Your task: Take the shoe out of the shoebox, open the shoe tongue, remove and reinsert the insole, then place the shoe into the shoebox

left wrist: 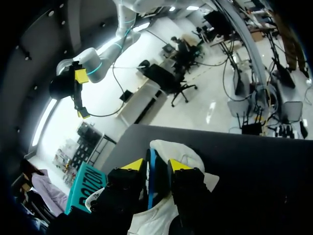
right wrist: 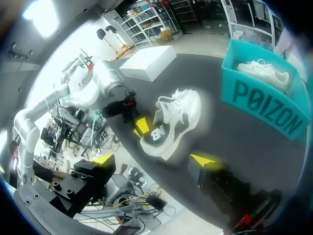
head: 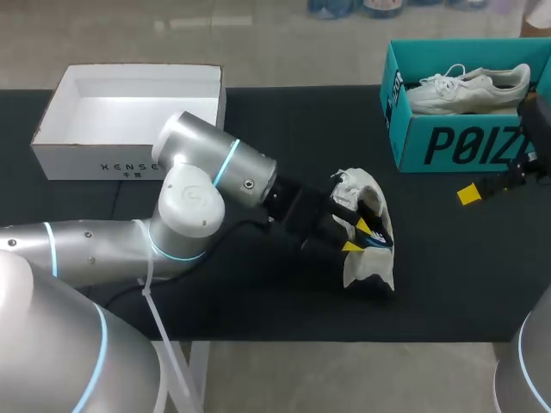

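Shoe: white, lying on its side on the black table, outside the teal shoebox. It rests near the box, off the box's printed front wall and toward the left arm's side. In the right wrist view the laces point away from the shoebox. The opening shows a dark insole surface.

Insole: seen edge-on in the left wrist view as a thin blue strip standing up from the shoe's opening.

Left gripper: positioned at the shoe's opening. The fingers are nearly together, one yellow tip on each side of the insole, not closed on the strip. The arm comes in from the side of the table away from the shoebox.

Right gripper: fingers spread wide, nothing between them. It hangs above the table just beside the shoebox's front wall, apart from the shoe.

Shoebox contents: a second white shoe lies inside the box, sole down.

White box: open, sitting at the far end of the table from the shoebox, well apart from it.
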Motion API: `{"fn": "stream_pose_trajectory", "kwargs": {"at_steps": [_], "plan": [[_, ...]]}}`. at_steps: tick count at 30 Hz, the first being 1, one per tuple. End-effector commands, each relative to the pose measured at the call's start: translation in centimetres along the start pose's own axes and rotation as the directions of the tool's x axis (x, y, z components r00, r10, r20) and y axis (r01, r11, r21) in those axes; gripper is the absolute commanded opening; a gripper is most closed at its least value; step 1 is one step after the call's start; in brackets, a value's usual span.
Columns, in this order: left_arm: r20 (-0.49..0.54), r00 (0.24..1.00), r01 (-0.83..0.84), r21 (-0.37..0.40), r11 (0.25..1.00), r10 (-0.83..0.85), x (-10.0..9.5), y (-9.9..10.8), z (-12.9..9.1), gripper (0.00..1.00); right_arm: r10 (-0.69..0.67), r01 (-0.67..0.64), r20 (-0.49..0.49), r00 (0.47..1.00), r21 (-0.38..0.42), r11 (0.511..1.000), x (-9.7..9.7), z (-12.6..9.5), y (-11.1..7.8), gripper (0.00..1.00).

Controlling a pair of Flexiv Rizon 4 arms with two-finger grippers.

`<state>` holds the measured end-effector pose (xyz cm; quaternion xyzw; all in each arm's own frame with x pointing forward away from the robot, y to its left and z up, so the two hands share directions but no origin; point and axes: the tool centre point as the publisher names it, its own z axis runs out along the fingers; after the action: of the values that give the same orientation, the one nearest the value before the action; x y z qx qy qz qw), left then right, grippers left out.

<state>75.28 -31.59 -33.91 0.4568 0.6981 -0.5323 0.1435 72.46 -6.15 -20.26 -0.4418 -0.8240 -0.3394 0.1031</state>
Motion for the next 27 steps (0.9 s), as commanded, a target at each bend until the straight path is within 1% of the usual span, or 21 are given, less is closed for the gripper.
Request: {"fn": "stream_pose_trajectory", "kwargs": {"at_steps": [1, 6, 10, 14, 16, 17, 19, 20, 22, 27], "plan": [[-0.013, 1.000, 0.003, -0.007, 1.000, -0.003, 0.2, 0.4, -0.1, 0.31, 0.001, -0.001, 0.004, 1.000, -0.001, 1.000, 0.1, 0.0, -0.1, 1.00], [-0.014, 1.000, -0.001, -0.014, 1.000, 0.001, -0.2, 1.0, -0.2, 0.27, 0.001, -0.001, 0.004, 1.000, -0.001, 1.000, 0.1, 0.0, -0.1, 1.00], [-0.008, 1.000, -0.006, -0.015, 1.000, 0.006, -0.8, 1.2, -0.2, 0.26, 0.001, -0.001, 0.004, 1.000, -0.001, 1.000, 0.1, 0.0, -0.1, 1.00], [-0.012, 1.000, -0.011, -0.012, 1.000, 0.011, -1.0, 1.3, -0.3, 0.22, 0.001, -0.001, 0.004, 1.000, -0.001, 1.000, 0.1, 0.0, -0.1, 1.00], [-0.017, 1.000, -0.010, -0.009, 1.000, 0.010, -0.9, 1.4, -0.1, 0.18, 0.001, -0.001, 0.004, 1.000, -0.001, 1.000, 0.1, 0.0, -0.1, 1.00], [-0.019, 1.000, -0.008, -0.005, 1.000, 0.008, -0.9, 1.4, 0.1, 0.15, 0.001, -0.001, 0.004, 1.000, -0.001, 1.000, 0.1, 0.0, -0.1, 1.00], [-0.026, 1.000, -0.007, 0.004, 1.000, 0.007, -0.8, 1.4, 0.5, 0.04, 0.001, -0.001, 0.004, 1.000, -0.001, 1.000, 0.1, 0.0, -0.1, 1.00], [-0.031, 0.999, -0.005, 0.014, 1.000, 0.006, -0.8, 1.3, 0.7, 0.01, 0.001, -0.001, 0.004, 1.000, -0.001, 1.000, 0.1, 0.0, -0.1, 1.00], [-0.031, 0.999, -0.005, 0.020, 1.000, 0.006, -0.9, 1.1, 1.0, 0.00, 0.001, -0.001, 0.004, 1.000, -0.001, 1.000, 0.1, 0.0, -0.1, 1.00], [-0.030, 0.999, -0.012, 0.020, 1.000, 0.012, -1.1, 1.4, 1.1, 0.00, 0.001, -0.001, 0.004, 1.000, -0.001, 1.000, 0.1, 0.0, -0.1, 1.00]]}}
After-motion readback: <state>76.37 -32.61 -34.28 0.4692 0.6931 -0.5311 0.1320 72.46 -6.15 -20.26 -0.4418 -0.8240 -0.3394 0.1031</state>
